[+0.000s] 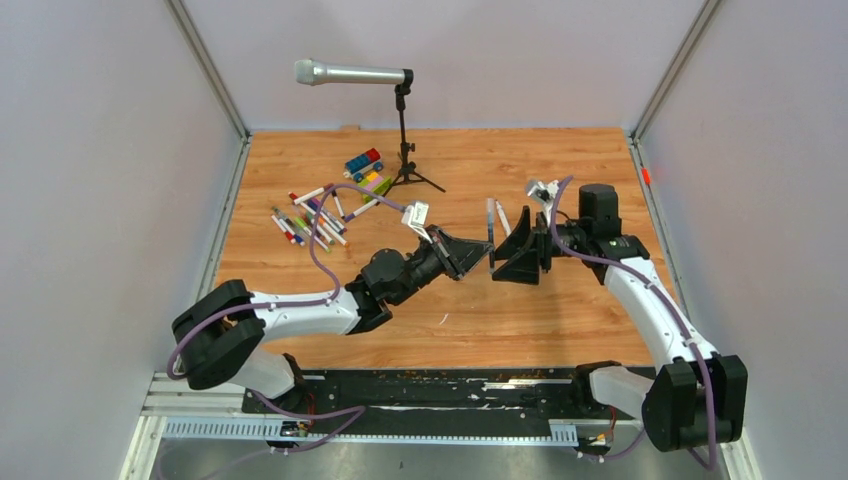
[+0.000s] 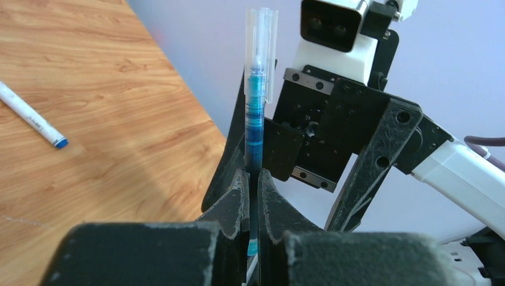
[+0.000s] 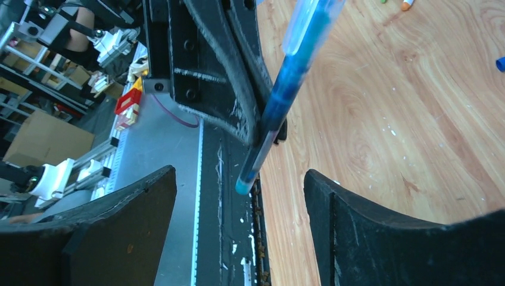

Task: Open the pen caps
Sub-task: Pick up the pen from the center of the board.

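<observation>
My left gripper [image 2: 253,179] is shut on a thin pen [image 2: 256,119] with blue ink, held upright above the table. Its clear cap [image 2: 261,36] is on the far end, away from the fingers. In the top view the left gripper [image 1: 478,256] and the pen [image 1: 491,228] sit at mid-table, facing my right gripper [image 1: 512,258]. The right gripper [image 3: 238,196] is open. The pen's teal end [image 3: 244,185] shows between its fingers and touches neither. Several other pens [image 1: 310,215] lie in a pile at the left.
A silver microphone [image 1: 350,72] on a black stand [image 1: 405,150] is at the back. Toy blocks [image 1: 365,165] lie beside the pile. A loose pen [image 1: 503,218] lies behind the grippers, and another white pen [image 2: 33,116] is on the wood. Grey walls enclose the table.
</observation>
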